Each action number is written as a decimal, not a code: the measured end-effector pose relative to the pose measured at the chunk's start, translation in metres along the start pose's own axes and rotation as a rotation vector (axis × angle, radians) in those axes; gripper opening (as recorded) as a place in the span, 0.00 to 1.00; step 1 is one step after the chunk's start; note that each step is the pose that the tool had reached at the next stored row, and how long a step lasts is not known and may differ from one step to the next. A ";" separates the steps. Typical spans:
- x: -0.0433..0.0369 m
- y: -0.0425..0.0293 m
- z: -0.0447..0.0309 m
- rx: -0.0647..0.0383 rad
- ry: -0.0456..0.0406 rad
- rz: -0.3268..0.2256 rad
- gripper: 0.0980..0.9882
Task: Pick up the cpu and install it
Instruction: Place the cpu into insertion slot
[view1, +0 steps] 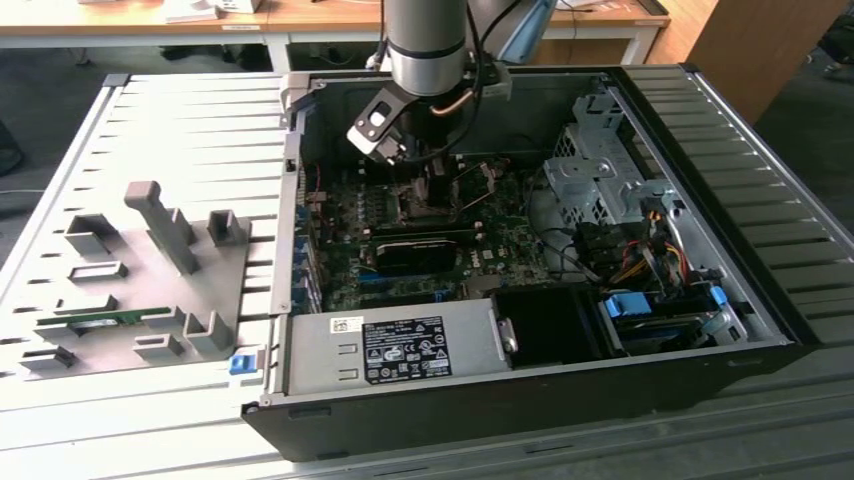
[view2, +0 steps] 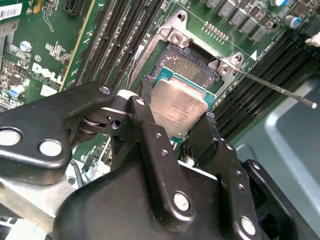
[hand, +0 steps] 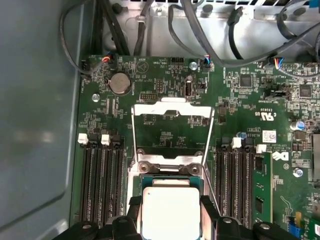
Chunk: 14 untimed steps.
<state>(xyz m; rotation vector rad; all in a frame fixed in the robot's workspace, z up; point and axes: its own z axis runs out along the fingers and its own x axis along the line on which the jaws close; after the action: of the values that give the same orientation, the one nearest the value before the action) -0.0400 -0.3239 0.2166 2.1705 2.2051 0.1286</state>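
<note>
In the exterior view, your gripper (view1: 424, 188) hangs inside the open computer case (view1: 534, 410), at upper middle of the frame, over the motherboard (view1: 360, 275). In the second wrist view, its fingers (view2: 145, 120) are clenched on opposite edges of the cpu (view2: 180, 107), which is tilted just above the open socket (view2: 195, 65). In the first wrist view, the cpu (hand: 171, 215) sits between the fingers, beside the raised socket frame (hand: 170, 106).

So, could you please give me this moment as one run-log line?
stage: install | pincer: shut on chip | chip: above open socket | socket frame: flipped open | seated: cannot tell
</note>
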 end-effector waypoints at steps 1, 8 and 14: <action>0.0000 -0.0009 0.0008 0.000 0.0000 0.000 0.50; 0.0002 -0.0037 0.0074 0.000 -0.0005 0.002 0.50; 0.0008 -0.0046 0.0134 0.000 -0.0017 0.016 0.50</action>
<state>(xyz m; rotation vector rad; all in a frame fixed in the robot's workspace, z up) -0.0434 -0.3228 0.2028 2.1873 2.1872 0.1277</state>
